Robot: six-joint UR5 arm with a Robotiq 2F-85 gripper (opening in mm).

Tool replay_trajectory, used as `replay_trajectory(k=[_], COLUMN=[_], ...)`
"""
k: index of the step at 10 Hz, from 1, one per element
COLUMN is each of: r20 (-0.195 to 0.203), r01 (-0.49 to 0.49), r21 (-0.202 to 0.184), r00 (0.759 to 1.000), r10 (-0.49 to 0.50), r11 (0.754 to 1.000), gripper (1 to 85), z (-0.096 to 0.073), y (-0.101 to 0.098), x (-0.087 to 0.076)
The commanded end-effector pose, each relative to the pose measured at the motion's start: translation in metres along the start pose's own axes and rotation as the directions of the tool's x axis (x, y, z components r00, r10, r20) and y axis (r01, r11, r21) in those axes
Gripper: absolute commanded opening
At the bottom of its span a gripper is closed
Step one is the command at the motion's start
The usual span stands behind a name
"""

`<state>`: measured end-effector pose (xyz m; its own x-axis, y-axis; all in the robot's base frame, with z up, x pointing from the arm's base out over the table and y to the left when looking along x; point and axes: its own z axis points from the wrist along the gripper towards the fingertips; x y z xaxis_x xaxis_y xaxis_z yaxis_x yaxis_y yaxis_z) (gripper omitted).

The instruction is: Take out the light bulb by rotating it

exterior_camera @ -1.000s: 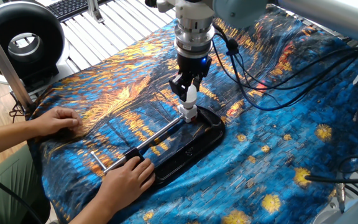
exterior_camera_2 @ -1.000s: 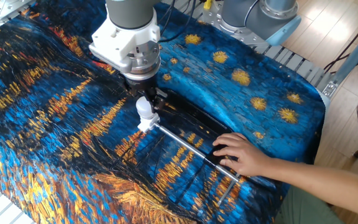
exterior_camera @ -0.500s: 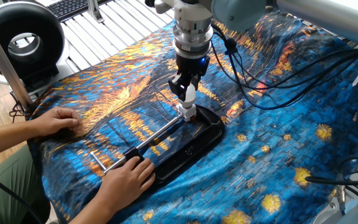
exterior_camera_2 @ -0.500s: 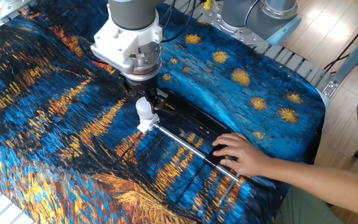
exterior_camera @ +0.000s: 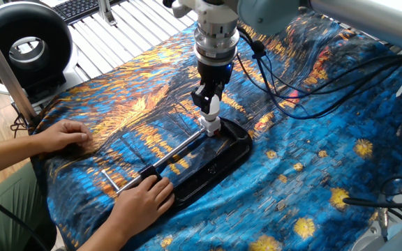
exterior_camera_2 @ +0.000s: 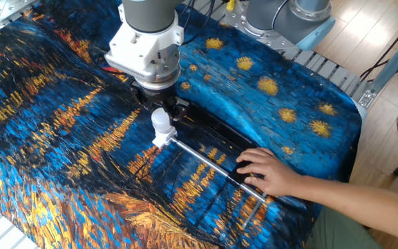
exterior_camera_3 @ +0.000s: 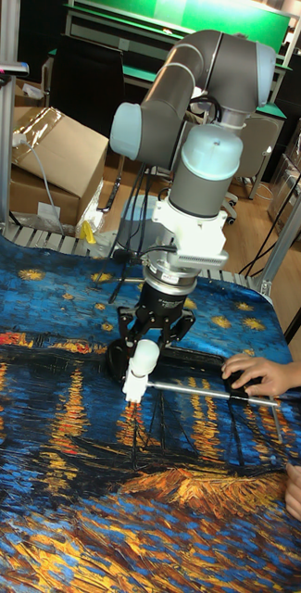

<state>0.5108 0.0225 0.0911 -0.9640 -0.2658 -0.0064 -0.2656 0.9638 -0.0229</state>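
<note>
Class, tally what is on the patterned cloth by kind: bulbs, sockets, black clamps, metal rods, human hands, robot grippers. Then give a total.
Bulb: 1
Socket: 1
Clamp: 1
Rod: 1
Hands: 2
Gripper: 1
Total: 7

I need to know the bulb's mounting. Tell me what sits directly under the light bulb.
Under the light bulb is a short white socket held in a black clamp. The bulb's threaded base is hidden inside the socket. The gripper closes on the bulb's top.

No legible txt, labels, brands or nos. anywhere; nothing readable in any of the 3 views.
</note>
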Motion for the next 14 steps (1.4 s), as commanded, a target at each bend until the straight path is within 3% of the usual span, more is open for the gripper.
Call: replay_trajectory(k=[1, 3, 7, 14], r20=[0.013, 0.016, 0.006, 0.008], r01=[0.13, 0.234, 0.443, 0.679], r21=[-0.037, -0.028, 0.007, 0.074], r00=[0.991, 0.972, 0.896, 0.732], r10=[-0.13, -0.234, -0.443, -0.681], r11=[0.991, 0.972, 0.896, 0.73], gripper=[17.0, 17.0, 16.7, 16.7], z=[-0.001, -0.001, 0.001, 0.001], y=[0.008, 0.005, -0.005, -0.017], x=[-0.001, 0.0, 0.001, -0.011])
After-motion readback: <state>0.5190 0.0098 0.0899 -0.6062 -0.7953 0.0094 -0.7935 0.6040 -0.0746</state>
